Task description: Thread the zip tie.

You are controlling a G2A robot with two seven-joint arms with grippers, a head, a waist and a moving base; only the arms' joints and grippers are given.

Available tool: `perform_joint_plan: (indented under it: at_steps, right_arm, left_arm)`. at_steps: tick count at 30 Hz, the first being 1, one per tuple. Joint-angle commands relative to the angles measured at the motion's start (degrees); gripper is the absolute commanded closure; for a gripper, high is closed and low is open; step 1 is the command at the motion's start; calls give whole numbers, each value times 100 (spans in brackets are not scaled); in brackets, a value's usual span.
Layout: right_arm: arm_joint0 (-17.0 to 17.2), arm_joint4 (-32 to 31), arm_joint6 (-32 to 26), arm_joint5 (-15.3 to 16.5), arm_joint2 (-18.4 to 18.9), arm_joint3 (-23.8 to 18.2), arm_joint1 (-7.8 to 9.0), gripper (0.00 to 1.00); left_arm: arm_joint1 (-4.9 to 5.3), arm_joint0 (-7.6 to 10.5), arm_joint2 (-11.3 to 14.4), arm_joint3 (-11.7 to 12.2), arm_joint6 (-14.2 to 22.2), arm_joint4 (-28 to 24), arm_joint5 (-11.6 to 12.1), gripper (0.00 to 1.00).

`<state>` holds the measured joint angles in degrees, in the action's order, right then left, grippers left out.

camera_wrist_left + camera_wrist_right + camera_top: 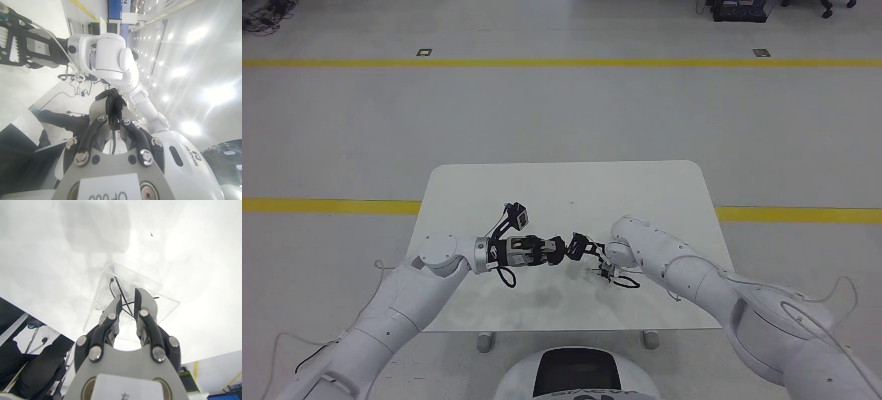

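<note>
White table [642, 190] is carrying the work, and both arms are meeting over its middle. A clear tray [160, 294] is sitting flat on the table, directly under the right gripper [128, 295]. That gripper is pointing down at the tray, its fingers standing partly apart and gripping nothing. I cannot tell whether the tips are touching the tray. The left gripper [113, 98] is lying level, close to the right wrist. Its fingers are pressing together on a thin black zip tie [113, 138], whose strip is running back between them toward the palm. Black loose ties [118, 286] are lying crossed inside the tray, showing through the right gripper's gap.
</note>
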<state>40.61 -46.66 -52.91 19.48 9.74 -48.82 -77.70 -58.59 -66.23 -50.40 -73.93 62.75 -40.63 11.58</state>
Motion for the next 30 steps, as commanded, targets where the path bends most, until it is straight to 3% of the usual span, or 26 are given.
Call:
perform_joint_plan:
  at_steps: [1,3,16,17,20,30]
  right_arm:
    - [-6,2,-1,0,0,24,-15,95]
    - [-16,4,-2,0,0,43,-28,100]
    - [-74,59,-76,0,0,-43,5,100]
    - [-69,73,-65,0,0,-51,14,93]
    - [-47,100,-19,0,0,-64,37,85]
    - [0,60,154,0,0,-66,74,88]
  left_arm:
    - [0,0,0,0,0,0,0,100]
    - [0,0,0,0,0,0,0,100]
    - [0,0,0,0,0,0,0,100]
    - [0,0,0,0,0,0,0,100]
    - [0,0,0,0,0,0,0,100]
    - [0,0,0,0,0,0,0,100]
